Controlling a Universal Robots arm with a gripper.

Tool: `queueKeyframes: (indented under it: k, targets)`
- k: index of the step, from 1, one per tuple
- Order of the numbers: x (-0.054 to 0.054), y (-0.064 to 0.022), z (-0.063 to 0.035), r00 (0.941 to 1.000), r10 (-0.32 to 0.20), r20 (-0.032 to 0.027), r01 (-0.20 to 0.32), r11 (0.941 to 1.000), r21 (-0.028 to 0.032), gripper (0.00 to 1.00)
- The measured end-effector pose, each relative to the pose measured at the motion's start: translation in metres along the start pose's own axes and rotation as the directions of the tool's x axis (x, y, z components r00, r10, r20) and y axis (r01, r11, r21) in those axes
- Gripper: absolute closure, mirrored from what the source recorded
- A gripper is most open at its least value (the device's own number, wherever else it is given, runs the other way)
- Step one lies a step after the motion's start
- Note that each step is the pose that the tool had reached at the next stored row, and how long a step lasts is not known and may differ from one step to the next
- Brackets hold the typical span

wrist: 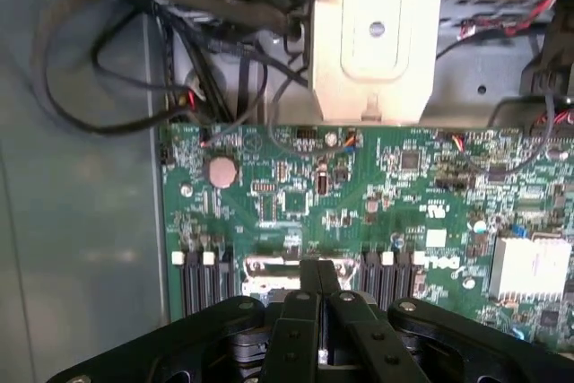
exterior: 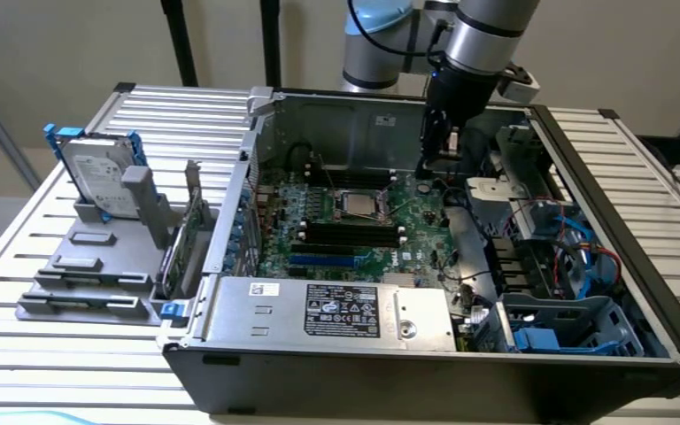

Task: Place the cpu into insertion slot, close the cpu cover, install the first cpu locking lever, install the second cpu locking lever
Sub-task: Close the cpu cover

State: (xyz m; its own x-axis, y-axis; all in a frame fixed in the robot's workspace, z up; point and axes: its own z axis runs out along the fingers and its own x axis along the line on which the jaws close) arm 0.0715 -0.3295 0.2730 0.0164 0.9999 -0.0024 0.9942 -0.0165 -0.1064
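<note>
Slatted metal tabletop [exterior: 33,354] carried an open computer case [exterior: 316,385] laid on its side, probably so the gripper [exterior: 430,168], jaws closed together on nothing visible, could hang over the green motherboard [exterior: 417,220], near the insertion slot [exterior: 358,204] at its middle, on the exterior view's right of it.

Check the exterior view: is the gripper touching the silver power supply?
No, the gripper hangs over the far edge of the motherboard, well apart from the power supply.
</note>
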Motion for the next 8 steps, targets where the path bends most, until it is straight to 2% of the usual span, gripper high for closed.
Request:
queueKeyframes:
  k: [3, 8]
  targets:
    - [0.0, 0.011, 0.0034, 1.0, 0.0, -0.0002, 0.0, 1.0, 0.0, 0.89]
    - [0.0, 0.014, 0.011, 1.0, 0.0, -0.0002, 0.0, 1.0, 0.0, 0.89]
